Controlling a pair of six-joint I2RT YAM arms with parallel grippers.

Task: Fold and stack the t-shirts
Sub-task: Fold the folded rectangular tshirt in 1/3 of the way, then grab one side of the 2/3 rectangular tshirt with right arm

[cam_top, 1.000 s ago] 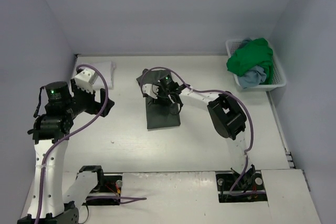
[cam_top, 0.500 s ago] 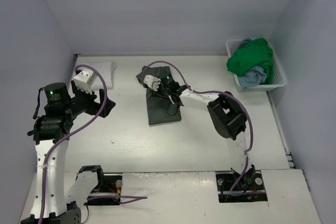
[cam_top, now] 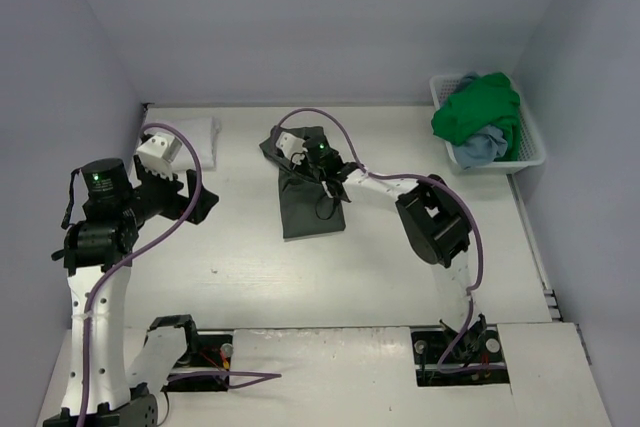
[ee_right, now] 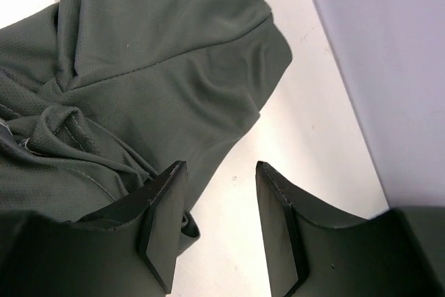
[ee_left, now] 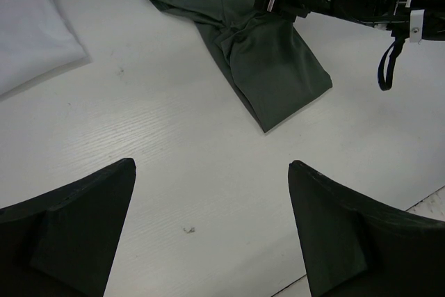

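Hovering low over the far end of the dark olive-grey shirt, my right gripper has its jaws part-way apart. Bare table shows in most of the gap between them. One finger sits over the shirt's edge, and a small tuck of cloth lies just beside its inner face. I cannot tell whether that tuck is nipped or only lying there.

The shirt lies near the middle of the table as a long narrow fold running near to far. Its near end is flat and squared off. Its far end, under my right gripper, is rumpled and twisted into bunched creases and spreads a little to the left.

My left gripper is held above the left side of the table with its jaws at their widest and nothing between them. It is tilted toward the olive shirt but well apart from it. A tiny dark speck lies on the table below it.

The white shirt lies folded flat at the far left of the table, beyond my left wrist. The bright green shirt is heaped in the basket at the far right. It spills over the basket's left rim and lies on top of the light blue shirt, which shows at the near side.
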